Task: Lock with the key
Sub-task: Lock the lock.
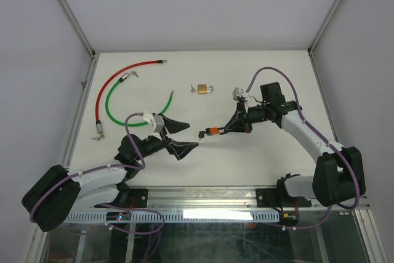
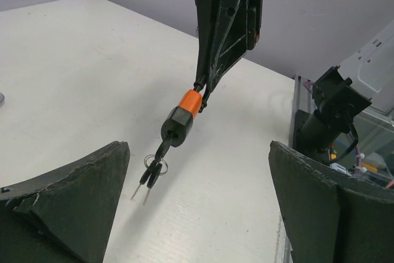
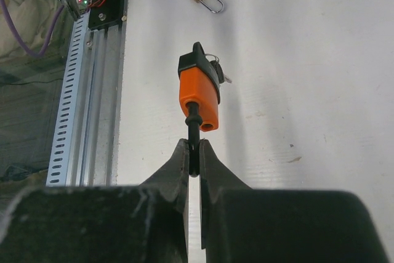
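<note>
Barely started imo: right claw [image 3: 194, 152] pinches the stem of the orange tag [image 3: 199, 93], keys [image 2: 152, 173] dangling just ahead of the wide-open left claw [image 1: 190, 136]; padlock [image 1: 205, 89] well beyond both, untouched.

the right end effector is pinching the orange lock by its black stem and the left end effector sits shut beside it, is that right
Not quite. The left end effector is wide open, not shut: the left wrist view shows its two fingers far apart, one on each side of the picture. The rest holds: the right end effector is pinching the orange lock by its black stem.
</note>
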Controlling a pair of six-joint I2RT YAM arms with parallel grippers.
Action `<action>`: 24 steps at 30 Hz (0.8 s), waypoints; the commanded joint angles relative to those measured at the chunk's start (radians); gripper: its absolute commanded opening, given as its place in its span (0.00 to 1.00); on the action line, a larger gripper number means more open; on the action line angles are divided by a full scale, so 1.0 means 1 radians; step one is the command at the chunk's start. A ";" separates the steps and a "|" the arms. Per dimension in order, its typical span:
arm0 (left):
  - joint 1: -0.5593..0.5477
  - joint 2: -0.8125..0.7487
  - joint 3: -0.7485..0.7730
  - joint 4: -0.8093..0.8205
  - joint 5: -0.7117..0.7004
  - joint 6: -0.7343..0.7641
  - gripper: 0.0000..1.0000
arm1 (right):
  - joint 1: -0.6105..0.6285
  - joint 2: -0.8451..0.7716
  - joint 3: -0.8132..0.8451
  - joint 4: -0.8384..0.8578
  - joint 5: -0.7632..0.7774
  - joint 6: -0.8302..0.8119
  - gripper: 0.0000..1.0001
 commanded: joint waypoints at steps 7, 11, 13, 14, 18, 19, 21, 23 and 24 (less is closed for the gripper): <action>0.010 0.053 -0.004 0.082 0.065 -0.003 0.99 | -0.003 -0.032 0.055 -0.034 -0.035 -0.103 0.00; 0.011 0.063 0.000 0.086 0.076 0.021 0.99 | 0.003 -0.028 0.061 -0.062 -0.017 -0.132 0.00; 0.010 0.072 0.002 0.092 0.069 0.038 0.99 | 0.011 -0.025 0.063 -0.076 -0.007 -0.149 0.00; 0.011 0.077 0.003 0.095 0.071 0.048 0.99 | 0.015 -0.024 0.064 -0.079 0.001 -0.155 0.00; 0.010 0.103 0.021 0.080 0.087 0.098 0.99 | 0.034 -0.016 0.069 -0.098 0.026 -0.181 0.00; 0.011 0.111 0.028 0.072 0.092 0.111 0.99 | 0.037 -0.014 0.071 -0.102 0.031 -0.187 0.00; 0.008 0.135 0.038 0.064 0.102 0.134 0.99 | 0.044 -0.012 0.072 -0.109 0.035 -0.200 0.00; 0.008 0.165 0.042 0.080 0.116 0.137 0.99 | 0.050 -0.011 0.072 -0.123 0.035 -0.220 0.00; 0.009 0.179 0.042 0.100 0.121 0.135 0.99 | 0.052 -0.009 0.072 -0.126 0.035 -0.226 0.00</action>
